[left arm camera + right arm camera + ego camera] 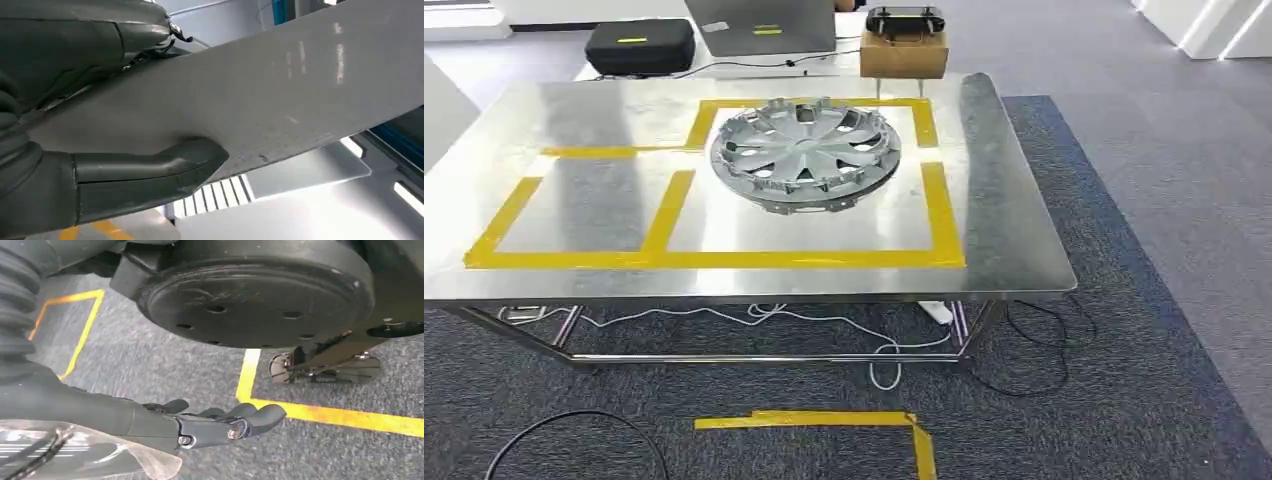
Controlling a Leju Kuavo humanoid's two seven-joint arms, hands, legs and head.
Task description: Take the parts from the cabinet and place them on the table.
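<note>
A silver wheel cover (pixel 804 152) lies flat inside the yellow-taped frame on the steel table (pixel 1004 250), toward its far side. In the left wrist view my left hand (pixel 100 165) grips a wide, flat grey panel (pixel 280 95). The thumb (pixel 165 165) presses against one face of the panel, and the other fingers are hidden behind it. In the right wrist view my right hand (pixel 215 425) hangs over the grey carpet. Its fingers are stretched out with a slight curl and hold nothing.
Behind the table stand a black case (pixel 639 45), a grey laptop (pixel 764 25) and a cardboard box (pixel 904 55) with a controller on top. Cables (pixel 884 350) run under the table. Yellow tape (pixel 824 420) marks the carpet in front of it.
</note>
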